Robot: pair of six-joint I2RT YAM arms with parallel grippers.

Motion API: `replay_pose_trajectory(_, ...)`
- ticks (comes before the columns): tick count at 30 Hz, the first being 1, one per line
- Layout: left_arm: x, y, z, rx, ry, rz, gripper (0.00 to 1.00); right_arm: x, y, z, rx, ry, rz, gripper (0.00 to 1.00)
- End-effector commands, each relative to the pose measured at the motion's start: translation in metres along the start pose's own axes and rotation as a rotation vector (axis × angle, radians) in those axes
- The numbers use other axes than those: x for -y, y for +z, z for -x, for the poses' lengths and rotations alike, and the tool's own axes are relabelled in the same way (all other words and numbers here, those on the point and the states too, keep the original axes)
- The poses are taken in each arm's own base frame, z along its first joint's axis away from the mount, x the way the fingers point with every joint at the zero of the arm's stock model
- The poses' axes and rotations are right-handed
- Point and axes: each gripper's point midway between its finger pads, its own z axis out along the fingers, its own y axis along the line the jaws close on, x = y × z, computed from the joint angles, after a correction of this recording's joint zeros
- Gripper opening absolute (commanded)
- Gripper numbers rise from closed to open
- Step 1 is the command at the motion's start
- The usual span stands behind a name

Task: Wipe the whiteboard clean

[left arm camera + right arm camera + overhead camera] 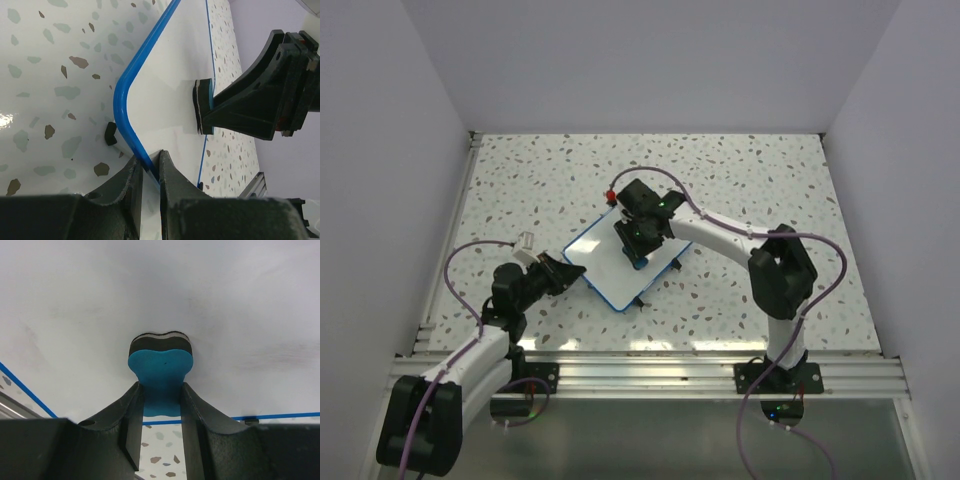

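Both clamped: left gripper point(150, 172) pinches the white blue-rimmed whiteboard's point(603, 272) corner, right gripper point(161, 396) holds a blue foam eraser point(161, 367) down near the opposite edge.

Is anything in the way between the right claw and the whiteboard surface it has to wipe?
Nothing obstructs it. Only the blue eraser sits between the right claw and the whiteboard, gripped in the claw with its dark face against the white surface. The left claw pinches the board's blue rim near a corner.

Smooth glossy whiteboard point(160, 90), glossy speckled table point(50, 75)
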Motion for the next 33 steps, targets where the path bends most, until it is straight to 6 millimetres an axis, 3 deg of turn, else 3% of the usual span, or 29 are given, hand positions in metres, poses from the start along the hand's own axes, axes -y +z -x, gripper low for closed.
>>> replay_pose_trajectory(1, -0.058, -0.018, -0.057, -0.131, 0.022, 0.146, 0.0, 0.018, -0.017, 0.015, 0.063, 0.043, -0.024, 0.0)
replay_pose_trajectory(4, -0.057, -0.018, -0.057, -0.131, 0.022, 0.146, 0.0, 0.041, -0.015, 0.02, 0.076, 0.081, -0.045, 0.0)
replay_pose_trajectory(8, -0.057, -0.018, -0.057, -0.132, 0.022, 0.145, 0.0, 0.088, -0.013, 0.023, 0.081, 0.167, -0.072, 0.0)
replay_pose_trajectory(11, -0.057, -0.018, -0.057, -0.133, 0.022, 0.144, 0.0, 0.11, -0.009, 0.023, 0.076, 0.201, -0.093, 0.0)
replay_pose_trajectory(14, -0.057, -0.018, -0.057, -0.134, 0.022, 0.143, 0.0, 0.115, -0.006, 0.024, 0.069, 0.206, -0.098, 0.0)
replay_pose_trajectory(19, -0.058, -0.019, -0.058, -0.135, 0.021, 0.144, 0.0, 0.098, -0.008, 0.032, 0.083, 0.18, -0.074, 0.0)
replay_pose_trajectory(22, -0.057, -0.018, -0.057, -0.131, 0.022, 0.14, 0.0, 0.074, -0.008, 0.037, 0.086, 0.129, -0.07, 0.0)
replay_pose_trajectory(26, -0.056, -0.018, -0.056, -0.129, 0.025, 0.14, 0.0, 0.021, -0.01, 0.039, 0.087, 0.04, -0.03, 0.0)
replay_pose_trajectory(33, -0.058, -0.018, -0.058, -0.132, 0.022, 0.145, 0.0, -0.044, -0.012, 0.029, 0.064, -0.09, -0.006, 0.0)
